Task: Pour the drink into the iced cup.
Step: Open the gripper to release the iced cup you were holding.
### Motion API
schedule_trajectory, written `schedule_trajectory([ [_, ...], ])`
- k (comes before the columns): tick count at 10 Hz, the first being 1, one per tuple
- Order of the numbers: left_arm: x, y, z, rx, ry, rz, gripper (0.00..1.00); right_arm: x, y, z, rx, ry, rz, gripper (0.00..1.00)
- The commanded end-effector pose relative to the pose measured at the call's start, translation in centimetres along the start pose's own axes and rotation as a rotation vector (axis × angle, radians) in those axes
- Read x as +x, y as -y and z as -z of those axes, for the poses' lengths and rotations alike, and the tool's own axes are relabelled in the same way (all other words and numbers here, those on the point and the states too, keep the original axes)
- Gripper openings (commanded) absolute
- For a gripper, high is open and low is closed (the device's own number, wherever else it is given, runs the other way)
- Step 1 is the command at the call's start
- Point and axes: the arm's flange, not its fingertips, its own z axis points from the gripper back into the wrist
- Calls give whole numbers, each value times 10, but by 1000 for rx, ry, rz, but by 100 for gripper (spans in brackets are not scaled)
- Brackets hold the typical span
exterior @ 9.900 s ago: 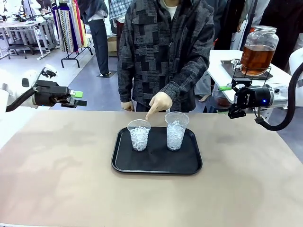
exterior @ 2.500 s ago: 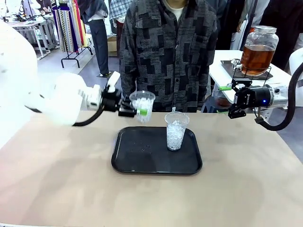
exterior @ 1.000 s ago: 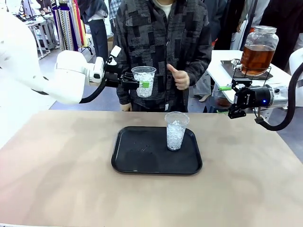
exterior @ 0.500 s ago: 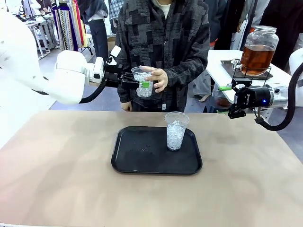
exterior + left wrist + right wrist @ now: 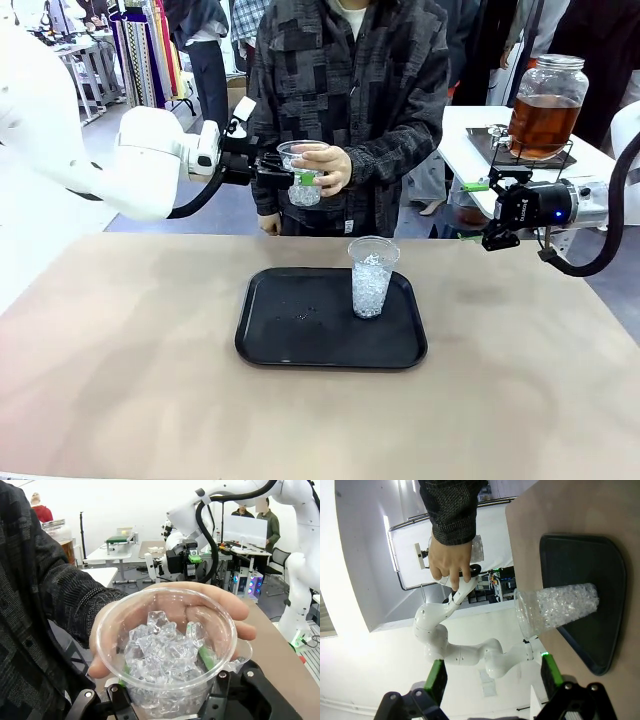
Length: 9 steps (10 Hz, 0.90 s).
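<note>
I pinch the iced cup (image 5: 165,652) in my left gripper (image 5: 298,179), offering it to the person's hand (image 5: 328,168), my right gripper (image 5: 482,213) spread near the drink jar (image 5: 541,120) on the side table (image 5: 465,140).

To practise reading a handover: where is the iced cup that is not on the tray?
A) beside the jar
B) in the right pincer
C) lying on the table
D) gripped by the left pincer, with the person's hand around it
D: the left pincer is shut on the iced cup in mid-air, and the person's hand wraps around it.
</note>
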Motion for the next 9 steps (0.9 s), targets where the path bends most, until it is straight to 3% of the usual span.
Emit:
schedule_trajectory([
  [1, 4, 4, 0, -5, 4, 11, 60, 0, -1, 0, -1, 3, -5, 100],
  [9, 4, 4, 0, -5, 4, 11, 60, 0, -1, 0, -1, 3, -5, 100],
])
